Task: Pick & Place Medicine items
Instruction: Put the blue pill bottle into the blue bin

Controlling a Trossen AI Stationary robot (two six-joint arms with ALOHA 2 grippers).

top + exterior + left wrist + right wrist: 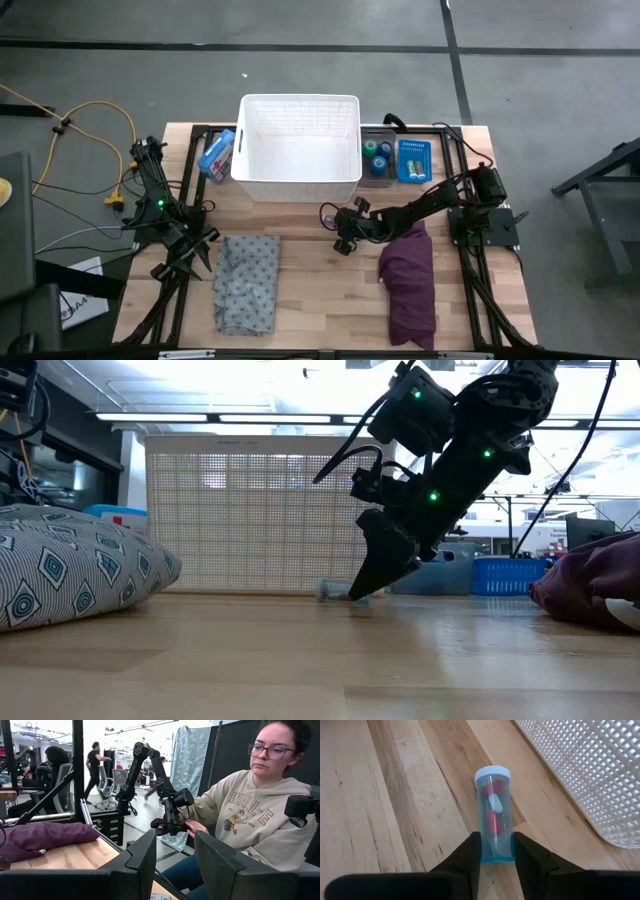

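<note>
Currently right tool (496, 851) was down at the bench (320, 290), fingers pinched on the base end of a clear vial (494, 812) lying flat just in front of the white basket (300, 150). Vial not lifted yet. Left tool (175, 865) was parked at the bench's left edge, part open, holding nothing. Basket looked empty, so placing seemed barely started; rolls still sat in the side bin (378, 160). Person's sweatshirt (250, 815) read "WALL-E".

Grey concrete floor (540, 60) surrounded the wooden table (320, 290). Ceiling strip lights (270, 418) were lit. Office chair (60, 782) and grey curtain (187, 765) stood far back.
</note>
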